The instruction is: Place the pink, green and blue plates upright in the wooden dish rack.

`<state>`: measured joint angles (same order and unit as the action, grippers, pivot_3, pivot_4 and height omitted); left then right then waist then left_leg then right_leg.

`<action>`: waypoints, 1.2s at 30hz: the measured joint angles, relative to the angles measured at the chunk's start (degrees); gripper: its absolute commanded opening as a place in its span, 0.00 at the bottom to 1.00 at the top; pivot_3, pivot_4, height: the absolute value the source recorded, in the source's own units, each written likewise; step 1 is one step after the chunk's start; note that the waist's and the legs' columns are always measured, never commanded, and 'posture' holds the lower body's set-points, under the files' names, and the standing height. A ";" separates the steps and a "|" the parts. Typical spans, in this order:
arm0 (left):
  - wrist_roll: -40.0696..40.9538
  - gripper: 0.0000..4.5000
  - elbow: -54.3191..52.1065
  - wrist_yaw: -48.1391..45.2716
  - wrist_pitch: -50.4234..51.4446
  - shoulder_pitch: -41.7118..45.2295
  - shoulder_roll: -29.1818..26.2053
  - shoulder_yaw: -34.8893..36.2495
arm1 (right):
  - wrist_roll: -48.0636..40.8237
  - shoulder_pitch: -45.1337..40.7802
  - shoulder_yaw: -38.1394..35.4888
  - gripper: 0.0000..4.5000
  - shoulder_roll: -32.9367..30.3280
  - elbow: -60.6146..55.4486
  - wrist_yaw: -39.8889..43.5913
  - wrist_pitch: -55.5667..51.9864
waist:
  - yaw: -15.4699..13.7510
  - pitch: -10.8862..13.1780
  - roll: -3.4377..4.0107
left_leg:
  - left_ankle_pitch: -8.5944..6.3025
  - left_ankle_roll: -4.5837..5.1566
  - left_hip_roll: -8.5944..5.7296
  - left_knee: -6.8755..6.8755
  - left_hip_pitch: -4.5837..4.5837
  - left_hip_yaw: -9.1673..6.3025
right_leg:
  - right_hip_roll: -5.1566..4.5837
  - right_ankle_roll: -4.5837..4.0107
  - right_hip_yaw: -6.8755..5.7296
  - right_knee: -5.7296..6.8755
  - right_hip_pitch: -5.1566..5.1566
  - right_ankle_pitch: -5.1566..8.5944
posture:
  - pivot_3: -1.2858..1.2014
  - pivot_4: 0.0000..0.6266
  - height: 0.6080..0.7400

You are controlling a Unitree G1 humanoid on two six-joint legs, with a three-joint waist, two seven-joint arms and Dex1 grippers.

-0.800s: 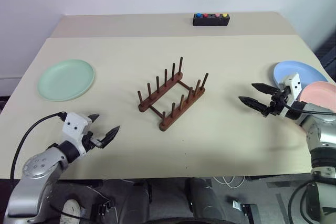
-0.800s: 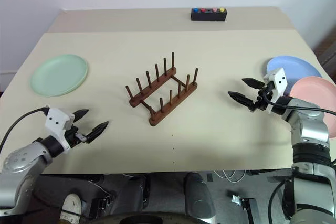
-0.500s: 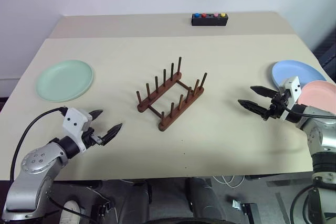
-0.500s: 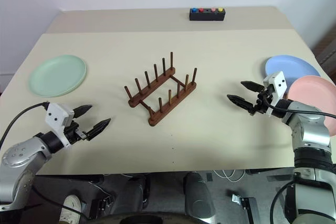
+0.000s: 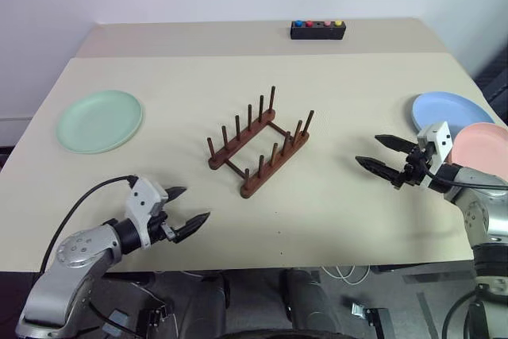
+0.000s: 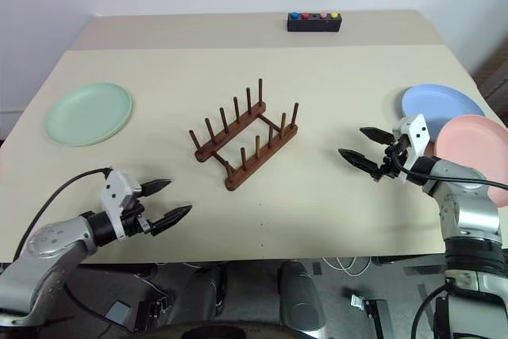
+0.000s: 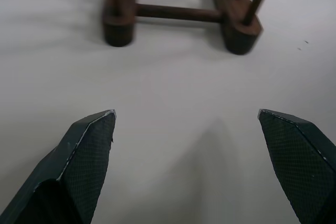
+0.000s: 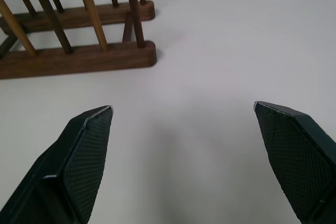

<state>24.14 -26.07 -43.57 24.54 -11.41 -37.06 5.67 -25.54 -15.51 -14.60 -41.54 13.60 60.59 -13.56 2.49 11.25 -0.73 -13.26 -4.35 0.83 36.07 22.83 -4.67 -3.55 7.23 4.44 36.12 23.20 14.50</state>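
A: Where do we see the small dark reddish-brown wooden dish rack [image 5: 259, 144]?

B: Mid-table on the beige tabletop [image 5: 333, 93], empty, its pegs upright. We find the round pale green plate [image 5: 100, 121] flat at far left; the round light blue plate [image 5: 449, 110] and round pink plate [image 5: 484, 143] lie flat at far right, the pink one overlapping the blue.

A: And our claws?

B: The left gripper [image 5: 185, 212] hovers spread wide near the front edge, holding nothing. The right gripper [image 5: 385, 156] gapes too, empty, beside the blue plate.
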 measured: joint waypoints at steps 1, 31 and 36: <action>-1.15 1.00 0.20 -0.02 -0.09 1.70 0.22 -2.07 | -0.34 0.95 -0.08 0.97 0.13 -1.54 -0.29 -0.38 | -0.24 -0.01 0.02 | 0.00 0.00 -0.01 0.02 0.01 0.00 | -0.01 0.00 0.00 0.00 -0.02 0.00 | 0.52 0.24 0.92; -16.07 0.17 22.09 1.88 -11.50 24.55 14.37 -20.64 | -6.35 18.66 0.22 1.00 7.30 -29.30 -14.64 -9.00 | -1.72 -0.12 0.07 | 0.00 0.00 -0.03 0.09 -0.26 -0.01 | -0.01 0.01 0.00 -0.04 -0.33 0.02 | 0.52 0.24 0.92; -15.20 0.17 32.72 -9.43 -15.63 33.66 12.84 -21.35 | -5.02 18.38 0.26 1.00 7.53 -27.54 -15.44 -7.64 | -1.95 -0.10 0.04 | 0.00 0.00 -0.03 0.10 -0.19 -0.02 | 0.00 0.02 -0.04 -0.07 -0.32 0.02 | 0.52 0.24 0.92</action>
<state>8.94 6.65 -53.01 8.91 22.25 -24.22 -15.68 -30.56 2.87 -14.34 -34.01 -13.94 45.15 -21.20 0.54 11.15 -0.69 -13.26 -4.35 0.80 36.17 22.64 -4.69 -3.56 7.24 4.41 36.05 22.87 14.52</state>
